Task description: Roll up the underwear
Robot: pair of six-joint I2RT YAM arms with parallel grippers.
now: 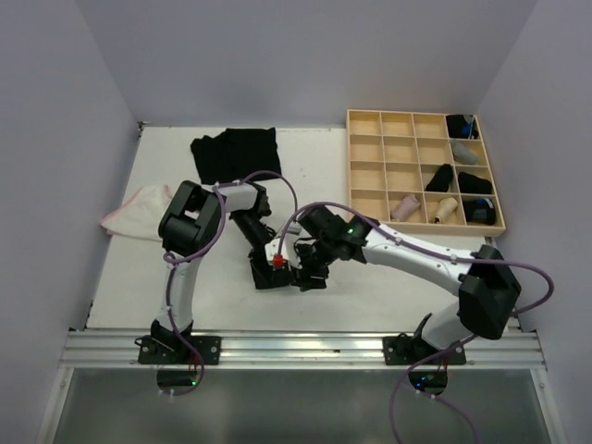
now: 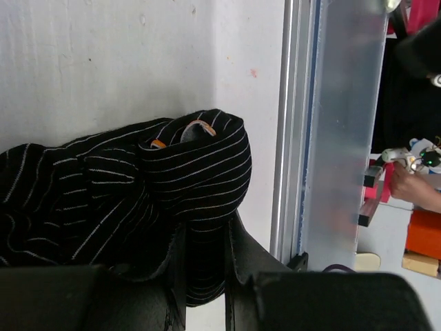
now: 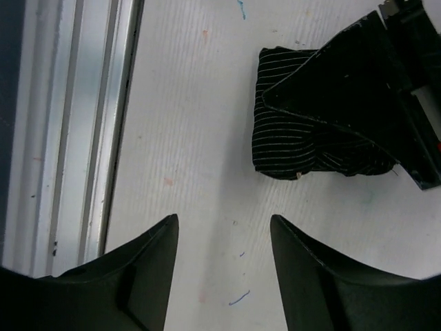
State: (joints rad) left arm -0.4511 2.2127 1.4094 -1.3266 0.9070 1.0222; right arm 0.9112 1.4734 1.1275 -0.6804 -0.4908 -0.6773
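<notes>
left gripper (image 2: 207, 245) is pinching the bunched-up striped underwear (image 2: 179, 169) down near the front rail (image 2: 296, 138); right gripper (image 3: 224, 222) hangs wide and empty just beside it; I'd press the loose end tight before letting go; black pile (image 1: 236, 153) waits at the back

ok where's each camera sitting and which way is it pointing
top external: high behind the robot, looking down on the table; left arm and right arm show.
left wrist: on the left gripper, facing the near rail; its fingers pinch the striped underwear.
right wrist: on the right gripper, looking down, open fingers at bottom.
shared: both wrist views show the striped underwear.
</notes>
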